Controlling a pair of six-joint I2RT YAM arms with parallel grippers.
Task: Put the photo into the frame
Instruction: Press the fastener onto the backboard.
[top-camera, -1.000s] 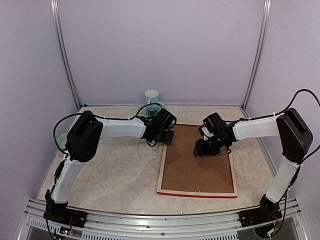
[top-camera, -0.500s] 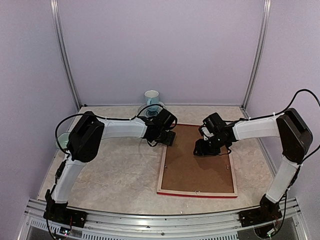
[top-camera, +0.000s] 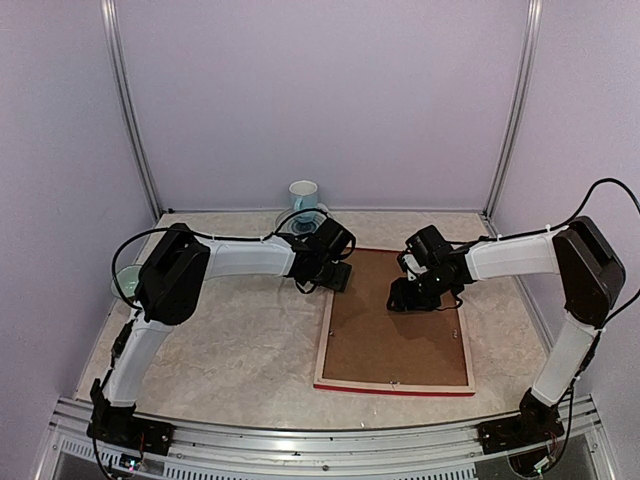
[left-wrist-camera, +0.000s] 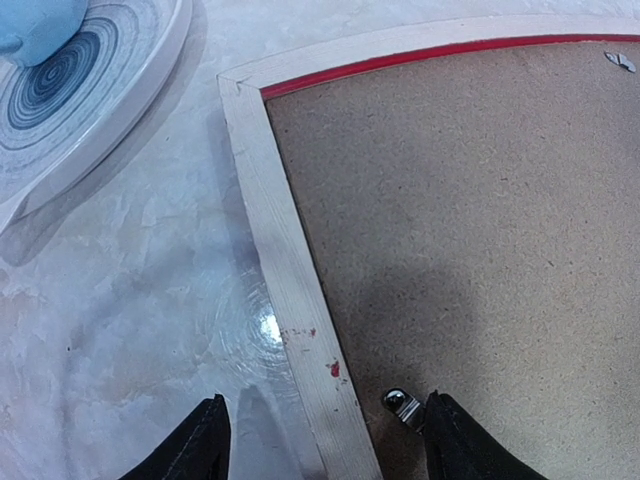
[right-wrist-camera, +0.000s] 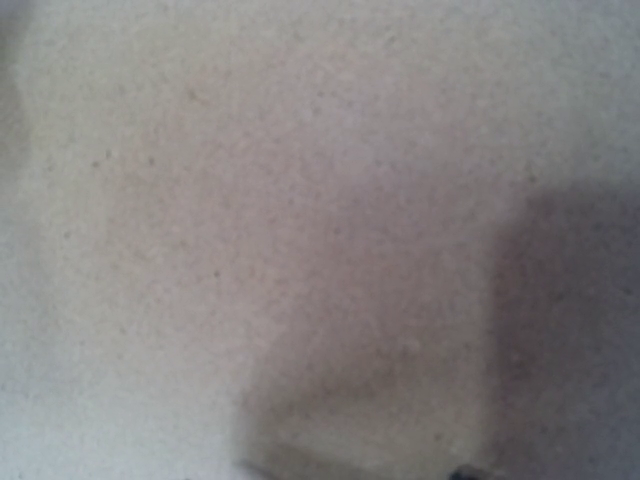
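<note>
The frame (top-camera: 323, 345) lies face down on the counter (top-camera: 230, 340), right of centre, with its pale wood reverse uppermost and a narrow red edge showing along the near side. A brown backing board (top-camera: 395, 335) sits inside the frame and covers the whole opening. The left hand (top-camera: 338, 275) is positioned low over the far left corner of the frame. In the left wrist view its two dark fingers (left-wrist-camera: 208, 445) stand well apart, one over the bare counter and the other over the backing board, with the left rail of the frame running between them. The left hand is open and has hold of nothing. A small metal retaining clip (left-wrist-camera: 403, 405) sits on the backing board just inside that rail, near the inner finger. The right hand (top-camera: 408, 298) is positioned low over the far part of the backing board, towards its right side. Its wrist view shows only a blurred, close greyish-beige surface. The right hand is part open; whether it touches the board cannot be told. A pale blue mug (top-camera: 303, 192) stands on a ringed saucer (left-wrist-camera: 100, 90) near the back wall, just beyond the far left corner of the frame.
</note>
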